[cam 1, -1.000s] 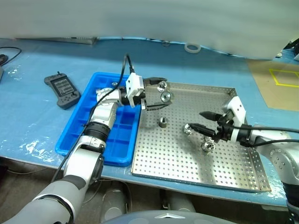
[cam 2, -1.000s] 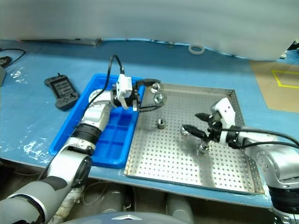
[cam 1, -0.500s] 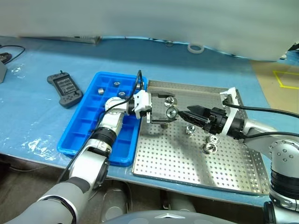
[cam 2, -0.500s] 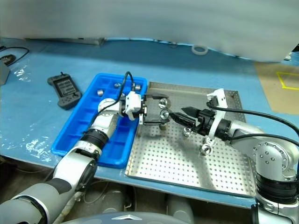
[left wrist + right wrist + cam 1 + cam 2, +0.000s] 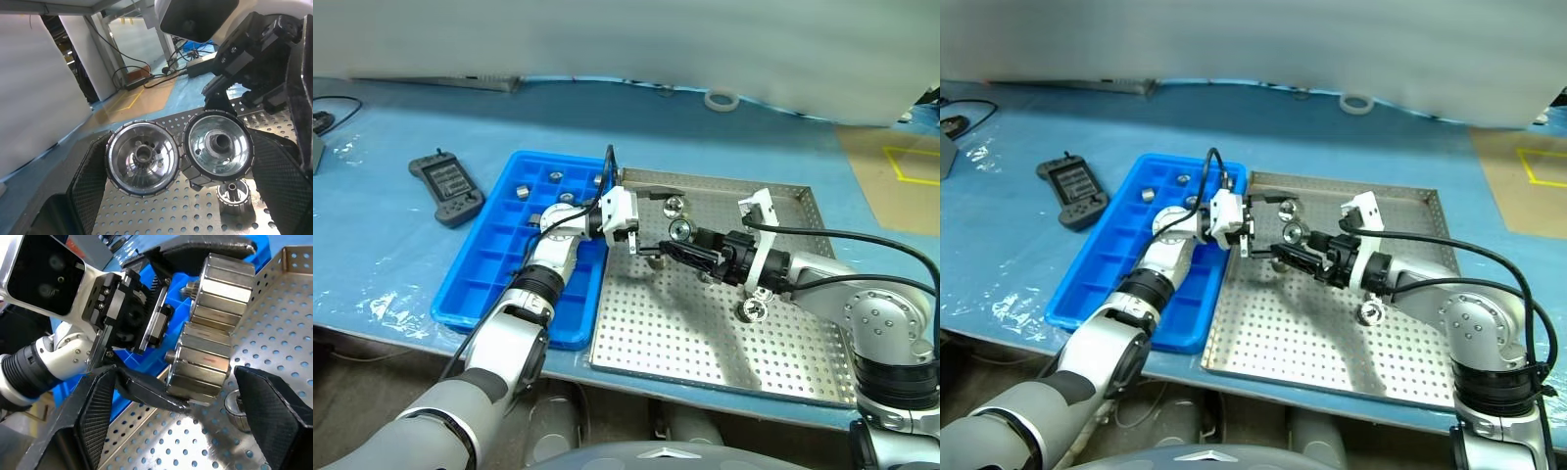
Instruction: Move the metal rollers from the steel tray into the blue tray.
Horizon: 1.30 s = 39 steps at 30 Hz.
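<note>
- The blue tray (image 5: 480, 289) on my left holds a few metal rollers (image 5: 522, 190) near its far end
- My left gripper (image 5: 651, 221) holds two rollers (image 5: 178, 157) side by side over the steel tray (image 5: 724, 343), near its far-left corner
- My right gripper (image 5: 1285, 253), fingers wide, has swung left to them; a handover looks near

Both head eyes looked forward and down across the tabletop (image 5: 391, 245), sharing the blue tray (image 5: 484, 279) and steel tray (image 5: 724, 343). Each wrist camera sat very close, facing the two metal rollers (image 5: 178, 156) from opposite sides.
</note>
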Available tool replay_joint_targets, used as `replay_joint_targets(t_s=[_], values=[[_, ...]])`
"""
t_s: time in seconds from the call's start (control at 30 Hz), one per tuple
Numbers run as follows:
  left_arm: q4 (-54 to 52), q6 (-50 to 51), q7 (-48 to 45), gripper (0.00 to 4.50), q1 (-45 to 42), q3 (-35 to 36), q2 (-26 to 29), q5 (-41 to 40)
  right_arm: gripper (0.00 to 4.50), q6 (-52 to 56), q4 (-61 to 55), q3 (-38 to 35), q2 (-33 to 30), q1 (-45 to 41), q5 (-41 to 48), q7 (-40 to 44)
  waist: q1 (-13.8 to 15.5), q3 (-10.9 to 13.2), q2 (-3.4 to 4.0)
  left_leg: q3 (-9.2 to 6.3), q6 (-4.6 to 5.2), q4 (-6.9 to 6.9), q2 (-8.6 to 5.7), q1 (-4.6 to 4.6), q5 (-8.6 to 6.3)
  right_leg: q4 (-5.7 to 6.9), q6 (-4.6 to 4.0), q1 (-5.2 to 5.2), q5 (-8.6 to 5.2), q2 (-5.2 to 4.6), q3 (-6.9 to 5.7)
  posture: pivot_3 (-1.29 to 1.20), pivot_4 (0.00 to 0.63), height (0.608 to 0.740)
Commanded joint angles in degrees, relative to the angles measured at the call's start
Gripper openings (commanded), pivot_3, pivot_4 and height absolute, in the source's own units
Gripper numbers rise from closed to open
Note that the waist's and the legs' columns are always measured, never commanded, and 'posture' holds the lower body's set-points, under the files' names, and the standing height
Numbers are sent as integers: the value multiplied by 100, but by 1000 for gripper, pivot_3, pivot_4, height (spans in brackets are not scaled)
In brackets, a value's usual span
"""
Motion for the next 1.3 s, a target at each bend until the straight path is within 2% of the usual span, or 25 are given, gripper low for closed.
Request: replay_joint_targets(t_s=[0.03,0.3,0.4,0.47,0.57,0.63,0.67,1.03,1.17,1.3], values=[[-360,-32,15,3983,-55,24,-51,-147,4103,-158,46,13,86,-66,-190,-131,-2,0,0,0,0,0,0,1,0,0,0,0,0,0,0,-347,150,740],[-325,-32,40,3983,-37,5,-17,-101,4103,-217,33,33,214,-64,-273,-185,5,0,0,0,1,0,0,0,0,0,0,1,0,0,0,-337,150,740],[-331,-25,58,3983,-40,-5,-18,-94,3472,-262,13,30,253,-56,-321,-186,2,0,0,0,0,0,0,0,0,0,0,0,0,0,0,-340,150,740],[-333,-23,66,3983,-41,-8,-19,-90,2790,-298,2,19,285,-56,-348,-214,3,0,0,0,0,0,0,0,0,1,0,1,0,0,0,-340,150,740],[-340,-19,68,3983,-29,-15,-12,-90,2068,-358,9,-27,332,-71,-334,-264,8,0,0,0,0,0,0,1,0,1,0,2,0,0,0,-342,150,740],[-350,-11,69,3983,-19,-18,-10,-87,1415,-378,24,-48,344,-82,-335,-284,4,0,0,0,0,0,0,1,0,0,0,1,0,0,0,-342,150,740],[-355,-9,70,3983,-15,-18,-10,-85,1263,-384,30,-55,354,-84,-335,-299,3,0,0,0,0,0,0,1,0,1,0,1,0,0,0,-342,150,740],[-402,80,181,3983,-34,87,-10,-183,1263,-415,-99,160,232,-36,-501,-105,4,0,0,0,0,-1,0,1,0,1,0,1,0,0,0,-339,150,740],[-890,1088,399,3983,-100,368,-88,-688,1263,-497,-99,138,126,-95,-563,1,3,0,0,0,0,-1,0,1,0,1,0,1,0,0,0,-338,150,740],[-1103,1445,581,3983,-148,549,-41,-734,1263,-540,-18,50,70,-162,-601,21,-1,0,0,0,-1,-1,0,2,1,3,0,1,0,0,0,-333,150,740]])
